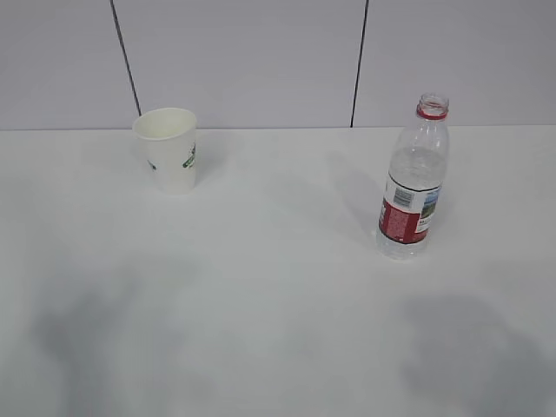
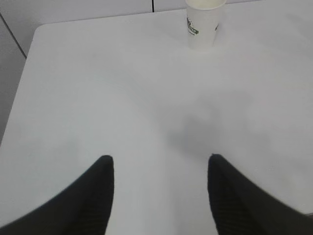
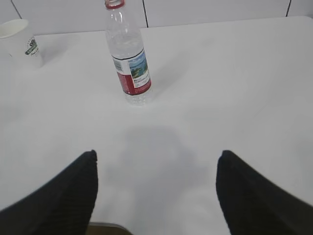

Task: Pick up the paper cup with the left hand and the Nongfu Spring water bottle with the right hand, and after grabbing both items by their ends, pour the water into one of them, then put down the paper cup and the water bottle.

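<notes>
The paper cup (image 1: 169, 148) stands upright at the back left of the white table, white with a green logo. It shows at the top of the left wrist view as the paper cup (image 2: 202, 22) and at the far left of the right wrist view as the paper cup (image 3: 22, 43). The Nongfu Spring water bottle (image 1: 413, 181) stands upright on the right, uncapped, with a red neck ring and red-and-white label; it is also the bottle (image 3: 128, 56). My left gripper (image 2: 160, 161) is open and empty, well short of the cup. My right gripper (image 3: 156, 156) is open and empty, short of the bottle. Neither arm shows in the exterior view.
A white table (image 1: 278, 287) carries both things, with a grey panelled wall (image 1: 261, 61) behind it. The table's left edge and rounded corner (image 2: 36, 29) show in the left wrist view. Soft arm shadows lie on the near part of the table.
</notes>
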`<action>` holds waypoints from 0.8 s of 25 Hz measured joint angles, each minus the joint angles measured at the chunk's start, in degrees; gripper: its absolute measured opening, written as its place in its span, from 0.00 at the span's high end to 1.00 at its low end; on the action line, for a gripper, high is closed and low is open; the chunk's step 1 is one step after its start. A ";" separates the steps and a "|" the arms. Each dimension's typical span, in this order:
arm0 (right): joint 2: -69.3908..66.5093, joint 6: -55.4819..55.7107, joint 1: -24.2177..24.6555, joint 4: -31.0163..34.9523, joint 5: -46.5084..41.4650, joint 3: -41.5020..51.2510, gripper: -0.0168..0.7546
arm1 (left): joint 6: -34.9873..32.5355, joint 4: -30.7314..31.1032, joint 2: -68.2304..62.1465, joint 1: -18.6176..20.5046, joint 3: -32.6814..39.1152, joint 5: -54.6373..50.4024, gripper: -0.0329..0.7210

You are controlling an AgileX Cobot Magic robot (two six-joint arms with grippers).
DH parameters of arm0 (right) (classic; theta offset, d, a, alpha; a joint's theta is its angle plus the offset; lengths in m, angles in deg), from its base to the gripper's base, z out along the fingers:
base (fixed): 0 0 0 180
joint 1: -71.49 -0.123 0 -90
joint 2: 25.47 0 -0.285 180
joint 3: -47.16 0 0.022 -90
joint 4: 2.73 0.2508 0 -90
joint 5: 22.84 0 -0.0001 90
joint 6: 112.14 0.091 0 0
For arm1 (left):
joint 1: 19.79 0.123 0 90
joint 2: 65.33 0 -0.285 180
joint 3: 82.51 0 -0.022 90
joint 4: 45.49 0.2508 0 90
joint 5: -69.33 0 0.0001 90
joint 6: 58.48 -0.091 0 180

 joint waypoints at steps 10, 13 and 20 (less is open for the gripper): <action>-5.11 0.00 0.00 0.00 3.98 -2.36 0.24 | 0.00 0.00 -3.74 0.00 0.00 11.48 0.36; -5.92 0.00 0.00 0.00 6.50 -2.49 0.24 | 0.00 0.00 -4.83 0.00 0.00 15.38 0.36; -10.43 -0.30 0.00 0.03 12.54 -2.49 0.24 | 0.00 0.00 -7.53 0.00 0.00 21.73 0.36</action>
